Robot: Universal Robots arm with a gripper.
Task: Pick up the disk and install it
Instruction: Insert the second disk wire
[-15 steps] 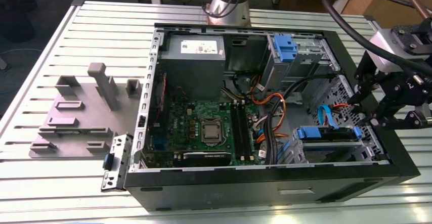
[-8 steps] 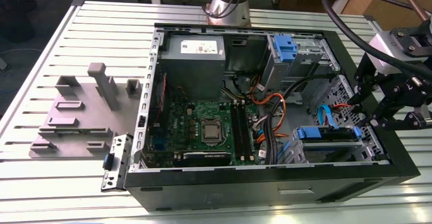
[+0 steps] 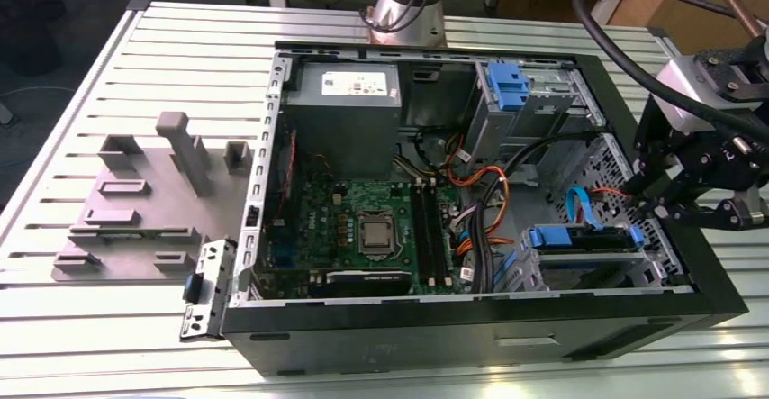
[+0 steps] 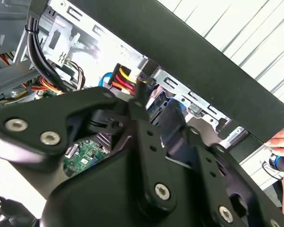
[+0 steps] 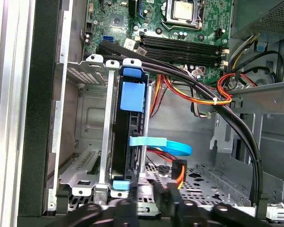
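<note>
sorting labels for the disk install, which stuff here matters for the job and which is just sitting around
Job:
disk, in the drive cage
pincer, at the case's edge beside that cage
computer case

Lying about:
grey holder block on the table
loose metal bracket

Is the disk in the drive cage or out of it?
In: the disk sits in the cage, its blue bracket at the opening.

Bright, even light; table slats (image 3: pixel 72 345) glare; second wrist view's near parts perhaps blurred.
</note>
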